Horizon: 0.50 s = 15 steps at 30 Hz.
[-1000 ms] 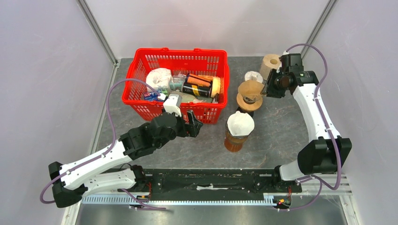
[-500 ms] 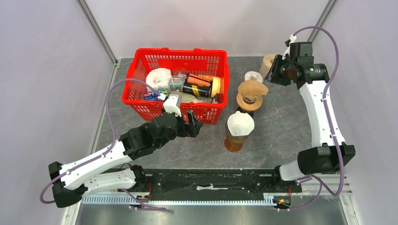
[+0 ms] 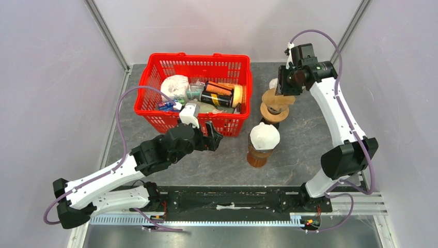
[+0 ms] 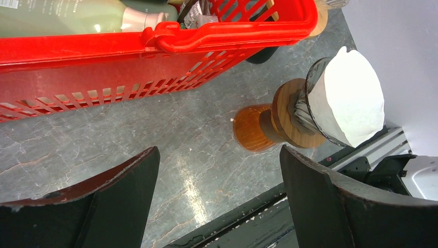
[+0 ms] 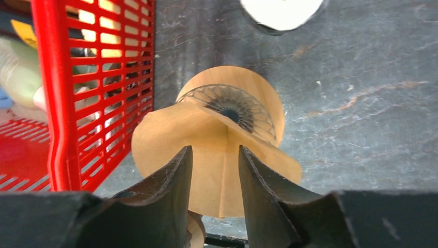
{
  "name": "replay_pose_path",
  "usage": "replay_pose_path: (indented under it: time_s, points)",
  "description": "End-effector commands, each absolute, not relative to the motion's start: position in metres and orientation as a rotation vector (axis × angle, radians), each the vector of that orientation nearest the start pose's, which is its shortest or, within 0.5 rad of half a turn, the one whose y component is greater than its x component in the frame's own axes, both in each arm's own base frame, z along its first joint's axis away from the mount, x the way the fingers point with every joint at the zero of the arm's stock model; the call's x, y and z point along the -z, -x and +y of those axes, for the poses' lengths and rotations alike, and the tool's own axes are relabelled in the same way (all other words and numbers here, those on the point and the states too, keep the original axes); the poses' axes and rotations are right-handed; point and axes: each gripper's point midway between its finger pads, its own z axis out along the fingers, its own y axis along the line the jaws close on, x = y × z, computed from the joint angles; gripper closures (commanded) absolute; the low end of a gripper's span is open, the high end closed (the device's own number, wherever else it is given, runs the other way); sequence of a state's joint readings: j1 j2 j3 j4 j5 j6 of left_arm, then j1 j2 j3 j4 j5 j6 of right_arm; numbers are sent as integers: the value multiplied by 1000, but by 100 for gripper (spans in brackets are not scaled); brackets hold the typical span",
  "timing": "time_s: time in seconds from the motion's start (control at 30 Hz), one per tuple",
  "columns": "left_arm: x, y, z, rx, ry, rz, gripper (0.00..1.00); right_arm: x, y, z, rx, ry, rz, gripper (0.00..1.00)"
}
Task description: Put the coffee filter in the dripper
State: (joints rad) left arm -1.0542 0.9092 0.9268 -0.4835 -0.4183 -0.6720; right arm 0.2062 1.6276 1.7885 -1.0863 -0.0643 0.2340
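Grey table (image 5: 361,103), coffee filter (image 5: 170,134) askew on dripper (image 5: 235,103), right hand (image 5: 215,152) slightly apart just above it, left hand (image 4: 218,155) wide apart.

The left gripper (image 4: 219,173) holds its two black fingers (image 4: 330,206) wide apart over the grey table (image 4: 103,134). A red basket (image 4: 155,57) sits just beyond it on the far side, with a green bottle (image 4: 67,15) inside. To the right, a white paper filter (image 4: 354,98) sits in a glass dripper (image 4: 315,82) on a brown jar (image 4: 250,135).
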Motion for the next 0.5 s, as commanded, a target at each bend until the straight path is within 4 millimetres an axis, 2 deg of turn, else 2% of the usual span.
replay_pose_path:
  time_s: [0.0, 0.07, 0.13, 0.27, 0.37, 0.47]
  points:
    - [-263, -198, -241, 677, -89, 2017, 7, -288, -373, 71, -97, -62, 2383, 52]
    - [-261, -198, -241, 667, -95, 2024, 7, -298, -371, 58, -43, -112, 2329, 46]
    - [-259, -199, -241, 660, -93, 2030, 7, -300, -369, 54, -63, -131, 2306, 46]
    - [-260, -200, -243, 644, -107, 2041, 7, -294, -368, 57, -139, -132, 2313, 47]
    - [-260, -200, -243, 628, -112, 2053, 7, -287, -371, 46, -129, -186, 2313, 42]
    - [-255, -201, -241, 596, -116, 2072, 7, -278, -369, 44, -167, -185, 2335, 41]
